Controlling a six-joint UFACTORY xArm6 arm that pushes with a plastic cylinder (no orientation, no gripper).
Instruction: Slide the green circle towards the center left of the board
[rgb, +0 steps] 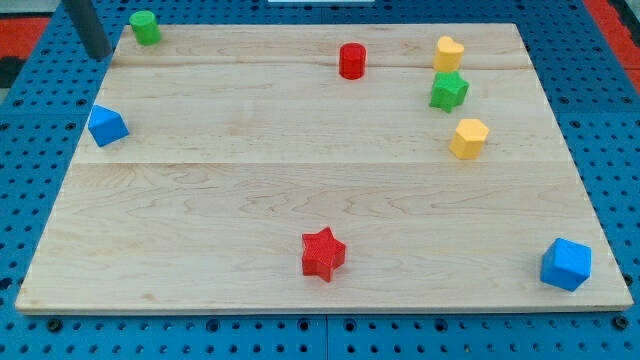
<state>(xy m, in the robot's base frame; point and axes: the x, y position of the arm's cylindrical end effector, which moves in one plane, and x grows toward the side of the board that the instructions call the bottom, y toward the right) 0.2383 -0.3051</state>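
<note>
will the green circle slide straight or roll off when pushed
The green circle stands on its flat end, so it will likely slide, not roll. Its round side may slip off my tip, now at its left. It sits near the board's top-left corner, so an off-centre push risks the edge.

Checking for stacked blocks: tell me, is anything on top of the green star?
Nothing lies on the green star; its top is bare. The yellow heart sits just behind it, apart or touching I cannot tell.
</note>
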